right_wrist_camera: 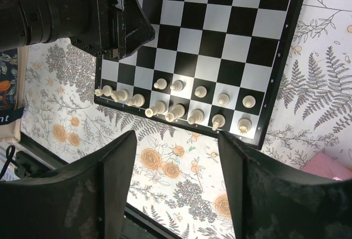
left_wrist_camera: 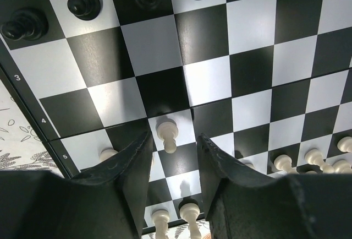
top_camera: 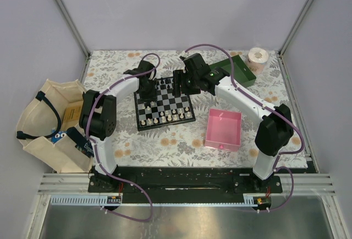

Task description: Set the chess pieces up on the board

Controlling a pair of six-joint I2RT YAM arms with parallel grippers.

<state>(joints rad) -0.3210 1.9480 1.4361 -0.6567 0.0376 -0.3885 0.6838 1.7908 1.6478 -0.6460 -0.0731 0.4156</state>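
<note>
The board [top_camera: 163, 103] lies mid-table, with cream-white pieces [top_camera: 165, 117] along its near rows and black pieces [top_camera: 163, 85] at its far side. My left gripper [top_camera: 147, 90] hangs low over the board's far left. In the left wrist view it [left_wrist_camera: 173, 142] is open and empty, with a white pawn [left_wrist_camera: 167, 134] standing just beyond the fingertips; black pieces [left_wrist_camera: 83, 3] line the top. My right gripper [top_camera: 179, 83] is over the board's far side. In the right wrist view it [right_wrist_camera: 176, 142] is wide open and empty, high above the white rows [right_wrist_camera: 177, 110] on the board [right_wrist_camera: 220, 41].
A pink tray [top_camera: 223, 129] sits right of the board, a green tray [top_camera: 235, 69] at the back right, with a tape roll [top_camera: 257, 57] behind it. A cloth bag [top_camera: 47, 119] lies off the table's left edge. The left arm's wrist [right_wrist_camera: 110, 18] shows over the board.
</note>
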